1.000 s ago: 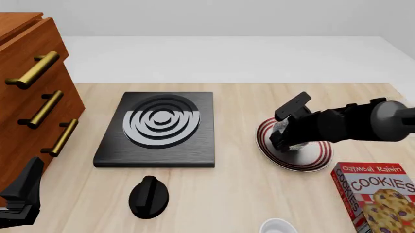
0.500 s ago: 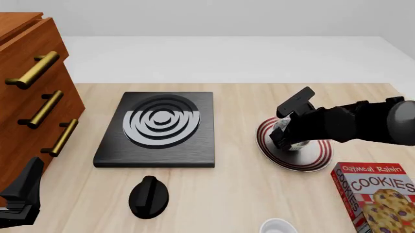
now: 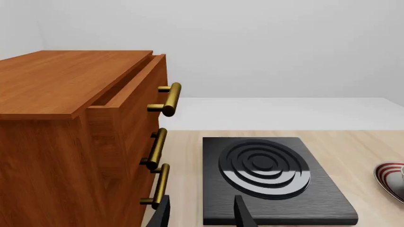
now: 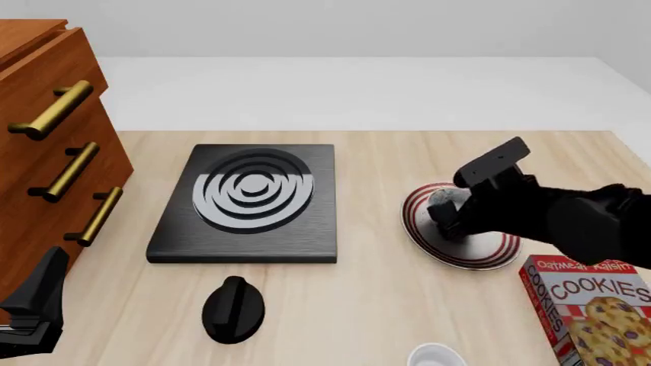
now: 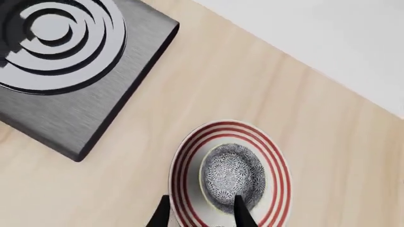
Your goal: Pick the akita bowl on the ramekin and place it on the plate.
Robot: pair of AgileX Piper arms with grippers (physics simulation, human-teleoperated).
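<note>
The speckled grey akita bowl point(image 5: 232, 172) point(image 4: 444, 200) sits upright inside the red-ringed plate point(image 5: 183, 165) point(image 4: 478, 255). My right gripper point(image 5: 200, 215) point(image 4: 453, 217) hovers just above the plate's near side. It is open, with one finger showing over the bowl's rim and nothing held. The small white ramekin point(image 4: 435, 356) stands empty at the table's front edge, partly cut off by the frame. My left gripper point(image 3: 200, 215) point(image 4: 36, 301) is open and idle at the front left, beside the drawers.
A black slab with grey rings point(image 4: 244, 202) lies left of centre, with a black knob point(image 4: 233, 307) in front of it. A wooden drawer cabinet with brass handles point(image 4: 51, 152) fills the left side. A cookies box point(image 4: 595, 309) stands right of the plate.
The right arm has shifted toward the front and still hangs over the bowl, which stays on the plate. The left arm has not moved.
</note>
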